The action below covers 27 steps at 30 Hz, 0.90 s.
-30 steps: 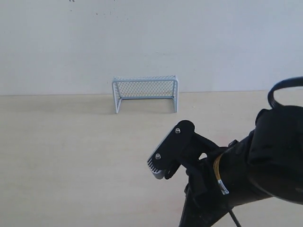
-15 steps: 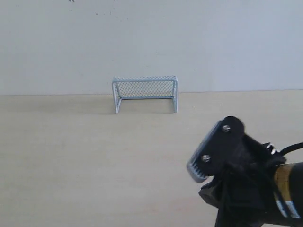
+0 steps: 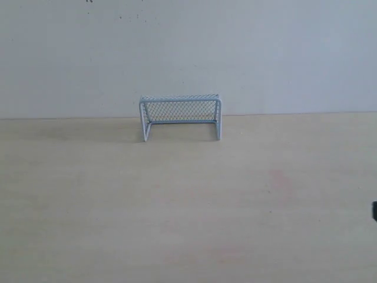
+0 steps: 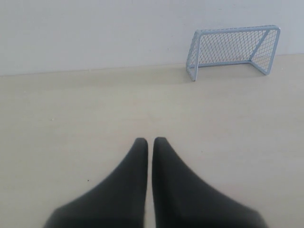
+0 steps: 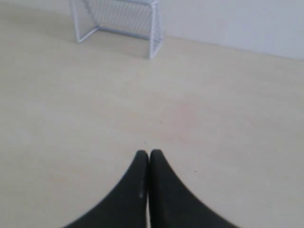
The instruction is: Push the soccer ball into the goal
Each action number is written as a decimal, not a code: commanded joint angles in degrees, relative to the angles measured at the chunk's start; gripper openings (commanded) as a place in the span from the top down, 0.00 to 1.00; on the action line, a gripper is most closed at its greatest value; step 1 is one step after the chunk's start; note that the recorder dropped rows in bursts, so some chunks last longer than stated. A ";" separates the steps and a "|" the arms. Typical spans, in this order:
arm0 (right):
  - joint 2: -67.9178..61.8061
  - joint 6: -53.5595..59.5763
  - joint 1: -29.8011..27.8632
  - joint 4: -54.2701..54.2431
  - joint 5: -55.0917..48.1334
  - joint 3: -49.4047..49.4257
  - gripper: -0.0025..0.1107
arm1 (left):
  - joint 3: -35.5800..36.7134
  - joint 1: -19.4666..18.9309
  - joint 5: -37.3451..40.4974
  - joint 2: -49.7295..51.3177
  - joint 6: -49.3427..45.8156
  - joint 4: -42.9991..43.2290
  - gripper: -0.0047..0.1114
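The goal point(image 3: 180, 116), a small white-framed net, stands at the back of the pale wooden table against the wall; it also shows in the left wrist view point(image 4: 232, 50) and the right wrist view point(image 5: 118, 21). No soccer ball shows in any view. My left gripper point(image 4: 150, 141) is shut with nothing between its black fingers, well short of the goal. My right gripper point(image 5: 149, 153) is shut and empty too, over bare table. Only a dark sliver of the right arm point(image 3: 374, 210) shows at the exterior view's right edge.
The pale wooden table point(image 3: 118, 194) runs back to a plain white wall point(image 3: 188, 53). A faint reddish mark point(image 3: 280, 178) lies on the wood right of centre.
The right arm, which filled the lower right of the exterior view, has drawn back to the right and almost out of frame. The goal has not moved.
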<state>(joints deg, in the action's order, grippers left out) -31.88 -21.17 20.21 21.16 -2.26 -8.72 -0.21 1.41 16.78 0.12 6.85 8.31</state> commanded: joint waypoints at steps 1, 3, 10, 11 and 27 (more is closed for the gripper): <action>10.38 -0.25 -5.44 0.02 0.69 4.22 0.98 | 0.21 -0.16 0.02 -0.12 -0.24 0.14 0.92; 14.94 -0.15 -6.76 0.02 0.58 5.66 0.98 | 0.21 -0.16 0.02 -0.12 -0.24 0.14 0.92; 30.29 0.08 -7.17 0.02 0.40 8.72 0.98 | 0.21 -0.16 0.02 -0.12 -0.24 0.14 0.92; 31.88 0.08 -7.17 0.02 0.53 8.72 0.98 | 0.21 -0.16 0.02 -0.12 -0.24 0.14 0.92; 31.88 -3.88 -15.69 0.02 -0.01 8.72 0.98 | 0.21 -0.16 -0.23 -0.12 -0.24 0.58 0.92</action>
<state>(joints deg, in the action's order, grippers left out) -0.27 -23.30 4.90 21.04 -1.94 -0.24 -0.21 1.41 16.78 0.12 6.85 8.85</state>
